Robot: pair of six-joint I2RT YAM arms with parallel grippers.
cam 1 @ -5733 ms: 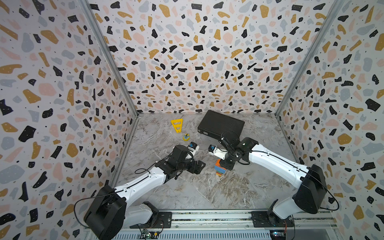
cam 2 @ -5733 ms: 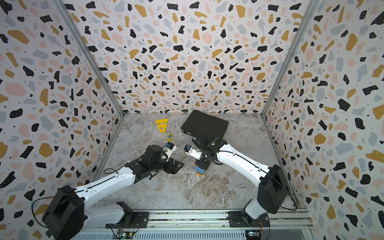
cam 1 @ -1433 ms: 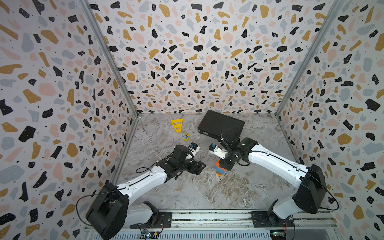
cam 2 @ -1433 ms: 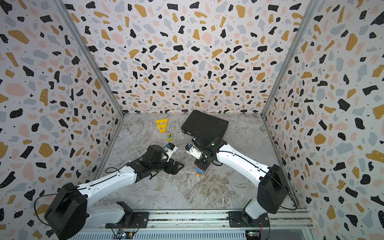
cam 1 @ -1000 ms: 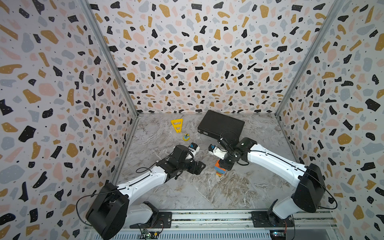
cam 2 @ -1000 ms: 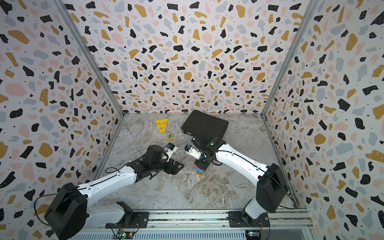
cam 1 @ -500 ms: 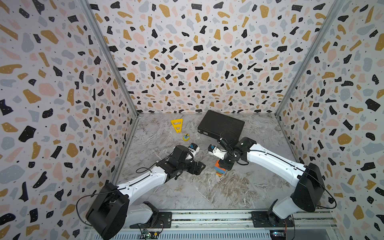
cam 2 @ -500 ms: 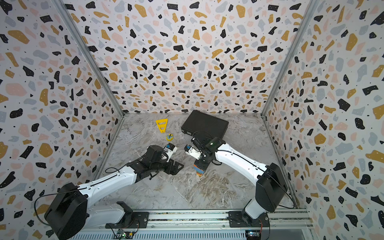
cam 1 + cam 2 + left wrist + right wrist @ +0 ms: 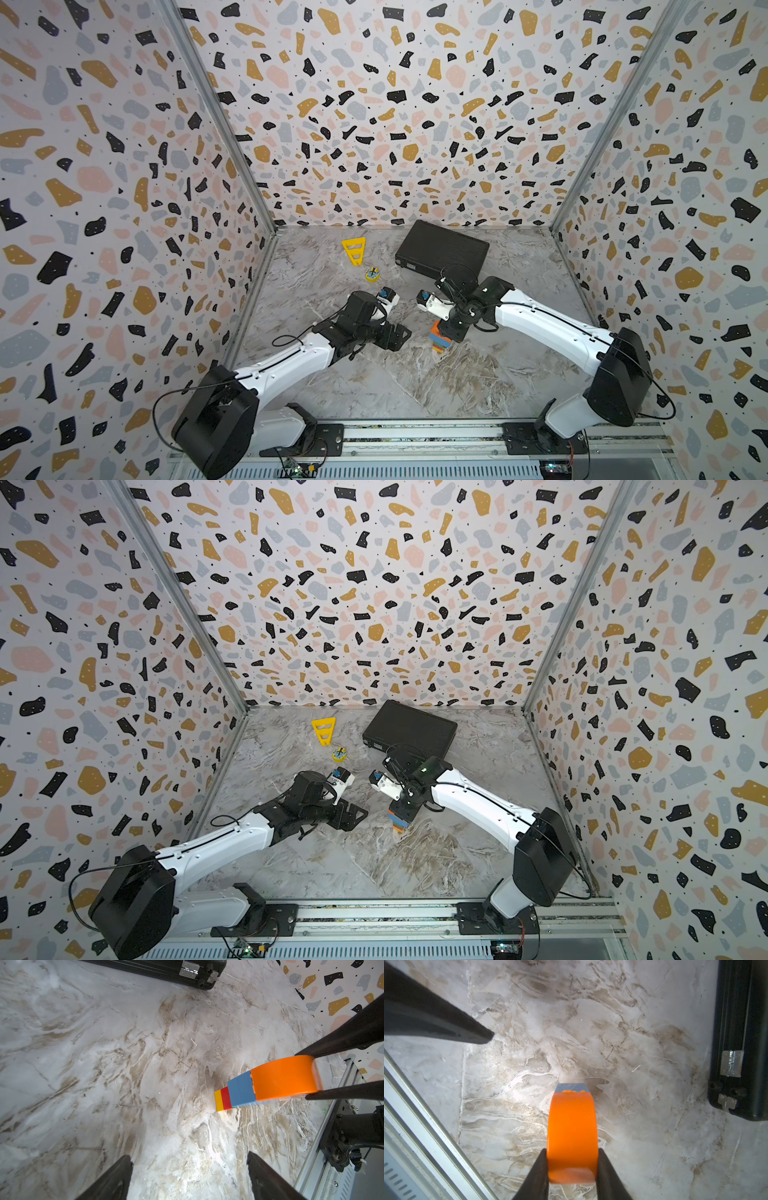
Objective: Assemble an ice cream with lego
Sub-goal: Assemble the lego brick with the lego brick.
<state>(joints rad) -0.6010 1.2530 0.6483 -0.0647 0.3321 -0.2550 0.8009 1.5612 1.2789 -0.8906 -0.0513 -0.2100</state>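
Note:
The ice cream (image 9: 439, 337) (image 9: 400, 818) stands upright mid-table as one stack. An orange dome (image 9: 280, 1080) tops two blue bricks (image 9: 241, 1091), then a narrow red and yellow stem whose yellow end (image 9: 218, 1100) meets the table. My right gripper (image 9: 572, 1151) (image 9: 451, 330) comes down from above and is shut on the orange dome (image 9: 572, 1126), one finger on each flat side. My left gripper (image 9: 189, 1156) (image 9: 395, 334) lies low just left of the stack. It is open, with only bare table between its fingers.
A black case (image 9: 442, 249) lies at the back, close behind the right arm. A yellow slotted triangle (image 9: 354, 250) and a small yellow round piece (image 9: 372, 274) sit back left. A metal rail (image 9: 415, 432) runs along the front edge.

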